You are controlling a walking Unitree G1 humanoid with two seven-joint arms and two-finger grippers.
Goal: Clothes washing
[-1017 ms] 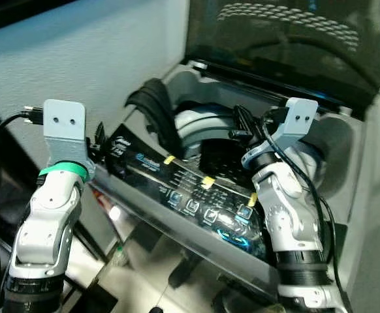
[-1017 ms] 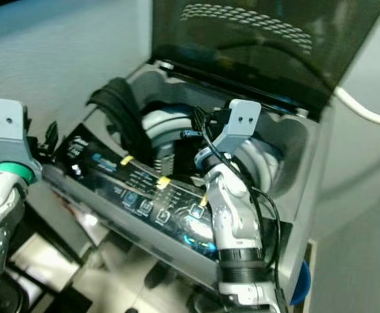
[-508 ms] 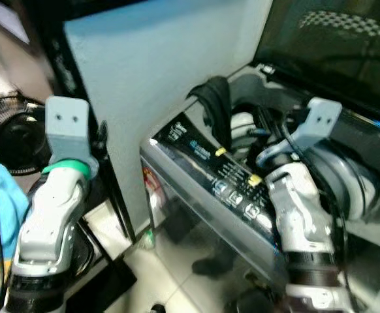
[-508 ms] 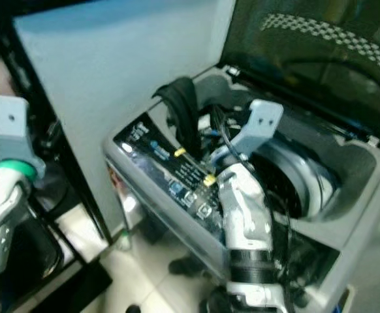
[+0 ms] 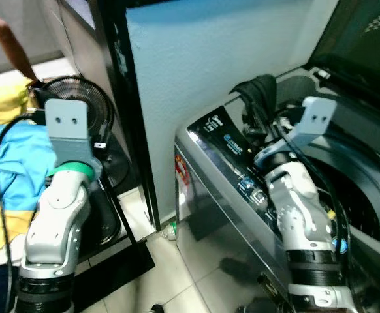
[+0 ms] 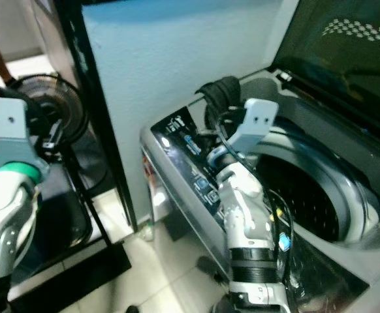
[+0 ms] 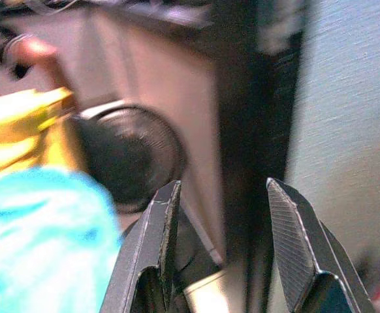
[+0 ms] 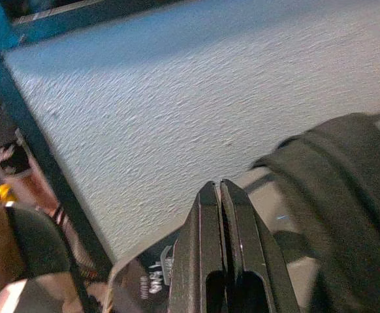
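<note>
washing machine [image 6: 177, 189]: grey, black panel | garment [image 5: 258, 91]: black | cloth [image 5: 0, 150]: turquoise, yellow | wall [image 5: 209, 59]: pale blue

A light tiled floor [image 5: 196, 261] is filling the lower middle of the head views. A grey top-loading washing machine [image 5: 209, 195] is standing on it at the right side of the frame, with its lid [image 6: 347, 45] raised at the upper right. A dark garment [image 5: 258, 91] is hanging over the machine's back left rim, above the control panel [image 5: 236, 156]. A black frame [image 5: 134, 130] is standing on the floor at the centre left. At its foot a small bottle-like thing [image 5: 170, 229] is lying, too blurred to identify.
</note>
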